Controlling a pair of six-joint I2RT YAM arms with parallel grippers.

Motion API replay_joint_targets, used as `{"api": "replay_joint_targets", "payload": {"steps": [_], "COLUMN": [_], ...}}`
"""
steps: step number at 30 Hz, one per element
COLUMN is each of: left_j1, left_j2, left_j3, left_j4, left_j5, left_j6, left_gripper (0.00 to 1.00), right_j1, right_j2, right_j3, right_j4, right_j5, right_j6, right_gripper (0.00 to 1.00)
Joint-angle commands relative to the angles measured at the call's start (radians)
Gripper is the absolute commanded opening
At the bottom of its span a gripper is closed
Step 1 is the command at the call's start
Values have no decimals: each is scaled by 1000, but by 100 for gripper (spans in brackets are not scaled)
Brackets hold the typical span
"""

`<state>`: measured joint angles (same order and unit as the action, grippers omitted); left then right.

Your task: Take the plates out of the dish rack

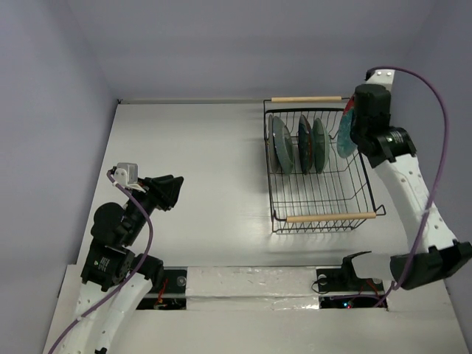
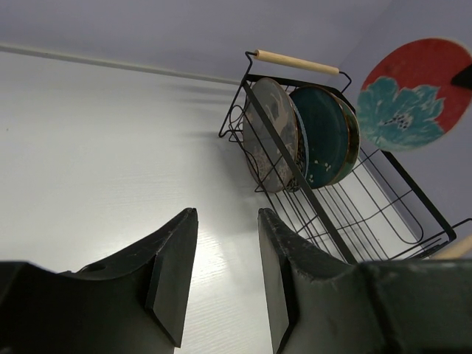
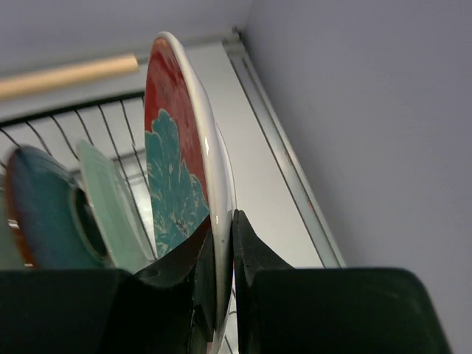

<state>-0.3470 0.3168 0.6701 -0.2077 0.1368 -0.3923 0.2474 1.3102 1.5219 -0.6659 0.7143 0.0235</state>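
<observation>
Right gripper [image 3: 221, 228] was clamped on the red flowered plate [image 3: 177, 147], held up above the dish rack [image 1: 332, 217]; the other plates [image 1: 299, 144] stood inside, left gripper [image 2: 227, 221] gaping empty. Unloading barely begun, I reckoned.

Light was soft and even — the tabletop [image 2: 88, 147] bright, with pale glare just ahead of the left claw [image 2: 227, 215]. Beyond it the dish rack [image 2: 310, 194] cast faint shadows. Above the dark, blurred right claw [image 3: 223, 219], the red plate [image 3: 173, 96] glinted along its rim.
</observation>
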Motion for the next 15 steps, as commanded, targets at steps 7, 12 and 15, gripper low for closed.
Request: {"api": "replay_joint_targets", "payload": {"steps": [7,12,15], "left_j1": [-4,-4,-4], "left_j2": [16,18,18], "left_j3": [11,13,13], "left_j4": [28,27,22], "left_j5": [-9,-29,-46], "left_j6": [-6,-13,-20], "left_gripper": [37,38,38], "right_j1": [26,35,72], "right_j2": [-262,-318,-307], "right_j3": [98,-33,-69], "right_j4": [164,358,458], "right_j5": [-226,-562,-676], "right_j6": [185,370,453], "right_gripper": [0,0,0]}}
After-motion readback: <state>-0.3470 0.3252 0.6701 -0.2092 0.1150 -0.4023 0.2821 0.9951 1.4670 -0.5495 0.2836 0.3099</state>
